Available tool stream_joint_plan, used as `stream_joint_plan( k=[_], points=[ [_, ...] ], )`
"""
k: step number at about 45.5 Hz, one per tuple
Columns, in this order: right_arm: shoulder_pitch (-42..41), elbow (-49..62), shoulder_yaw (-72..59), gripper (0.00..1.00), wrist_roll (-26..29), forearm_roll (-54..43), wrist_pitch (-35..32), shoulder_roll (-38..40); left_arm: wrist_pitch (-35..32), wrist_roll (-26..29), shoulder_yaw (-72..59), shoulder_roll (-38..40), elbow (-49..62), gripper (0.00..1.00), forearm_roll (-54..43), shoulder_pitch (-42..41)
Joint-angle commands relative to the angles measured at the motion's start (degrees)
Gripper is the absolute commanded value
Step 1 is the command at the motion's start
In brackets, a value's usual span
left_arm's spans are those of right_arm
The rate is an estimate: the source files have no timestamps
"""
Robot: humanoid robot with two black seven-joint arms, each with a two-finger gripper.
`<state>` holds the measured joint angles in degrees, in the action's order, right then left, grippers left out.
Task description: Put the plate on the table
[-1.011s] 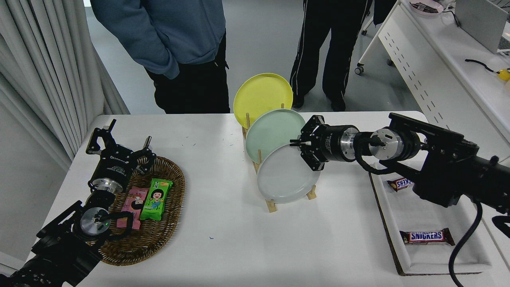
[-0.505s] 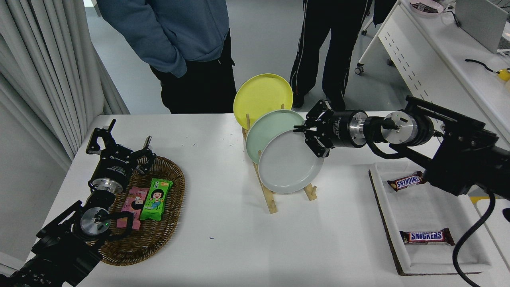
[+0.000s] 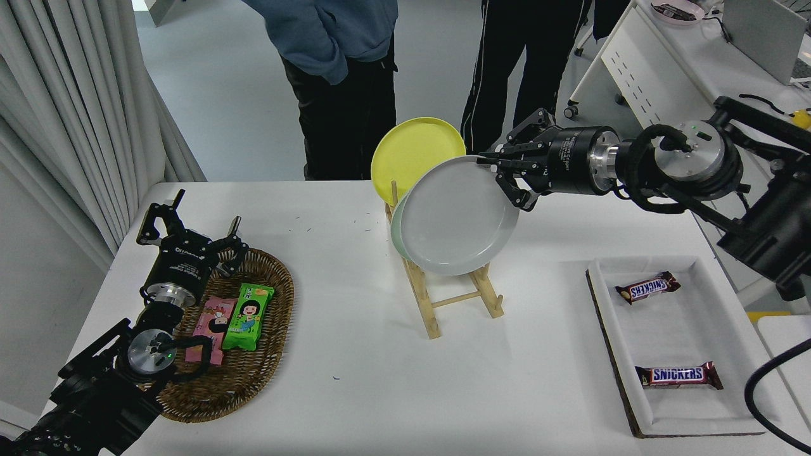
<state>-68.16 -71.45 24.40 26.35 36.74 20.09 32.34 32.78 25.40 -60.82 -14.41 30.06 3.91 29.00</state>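
Risen since a second ago: right gripper [image 3: 500,166] and the light-grey plate [image 3: 457,215], up out of the front slot of the wooden rack [image 3: 453,297] and toward 12 o'clock. Fingers clenched on the plate's rim at its 1 o'clock edge. Plate held tilted in the air, face to the camera, clear of the worktop [image 3: 355,380], lower edge just above the rack's rails. Behind it, only a sliver of the mint-green plate [image 3: 396,228] visible at its 9 o'clock side; yellow plate [image 3: 408,152] upright at the rack's far end, partly covered at 4 o'clock by the grey one.

Parked at 8 o'clock: left gripper [image 3: 190,231], fingers spread apart and holding nothing, hovering over the far rim of the wicker basket [image 3: 272,354]. Inside the basket, a green snack packet [image 3: 248,316] just beside a pink snack packet [image 3: 212,320].

At 4 o'clock, a white tray [image 3: 697,418] with two chocolate bars, one [image 3: 647,287] near its far end and another [image 3: 679,376] near its close end, well apart.

At 12 o'clock beyond the worktop, two people standing, one in a blue hoodie [image 3: 329,31], another in dark trousers [image 3: 526,57].
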Motion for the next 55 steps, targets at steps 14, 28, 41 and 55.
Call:
stream_joint_plan(
  k=[14, 28, 41, 55],
  points=[
    [6.89, -3.43, 1.35, 0.00, 1.77, 7.55, 22.36, 1.50, 0.00, 0.00, 0.00, 0.00, 0.00, 1.00, 0.05, 0.00],
    [18.31, -3.34, 5.29, 0.00, 5.55, 7.90, 22.10, 2.38, 0.00, 0.00, 0.00, 0.00, 0.00, 1.00, 0.05, 0.00],
    [25.53, -1.15, 10.22, 0.00, 5.47, 11.95, 22.36, -2.89, 0.00, 0.00, 0.00, 0.00, 0.00, 1.00, 0.05, 0.00],
    [29.40, 4.21, 14.26, 0.00, 5.55, 11.77, 22.01, -9.48, 0.00, 0.00, 0.00, 0.00, 0.00, 1.00, 0.05, 0.00]
  ],
)
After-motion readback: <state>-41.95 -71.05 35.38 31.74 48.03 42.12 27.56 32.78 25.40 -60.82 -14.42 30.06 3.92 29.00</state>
